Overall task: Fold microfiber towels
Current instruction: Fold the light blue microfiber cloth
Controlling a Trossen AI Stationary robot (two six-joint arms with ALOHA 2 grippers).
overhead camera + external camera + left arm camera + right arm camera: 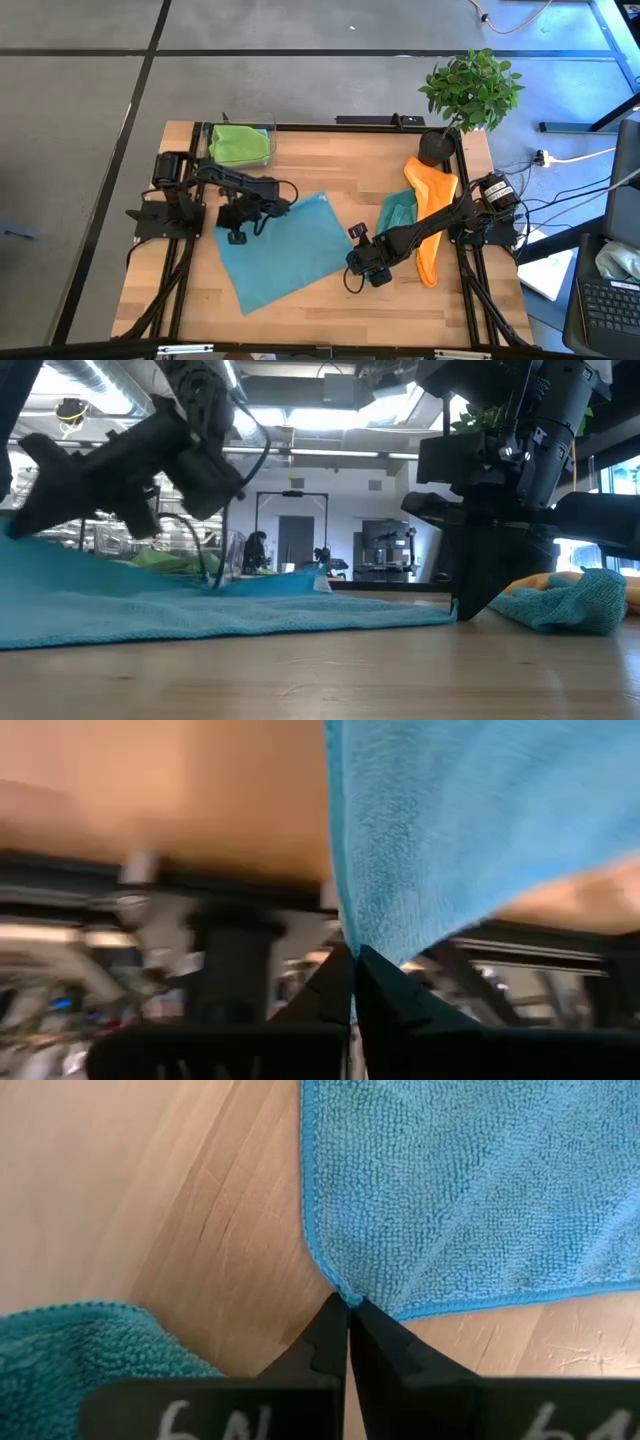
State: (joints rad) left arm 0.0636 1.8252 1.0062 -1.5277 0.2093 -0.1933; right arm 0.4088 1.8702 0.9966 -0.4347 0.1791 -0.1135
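A light blue towel [285,250] lies spread in one layer on the middle of the wooden table. My left gripper [236,236] is shut on its left corner. My right gripper [353,266] is shut on its right corner. A teal towel [397,212] lies bunched on the table beside the right arm, and an orange towel [432,205] lies partly under that arm. A lime green towel [240,145] lies in a clear bin at the far left. A second light blue towel is not in view. My left gripper pinches the towel's left corner [352,945] between its two fingertips, one layer. The low view shows that corner [20,535] raised a little, with the cloth sloping down from it to the table. My right gripper pinches the towel's right corner [345,1295] between its two fingertips, one layer. The fingers point down from above [470,595]. The corner is at the table top and the cloth beside it lies flat.
A potted plant [470,90] stands at the far right corner. The clear bin [262,128] sits at the far left edge. Bare wood shows along the near edge [330,315] and at the far middle [340,160].
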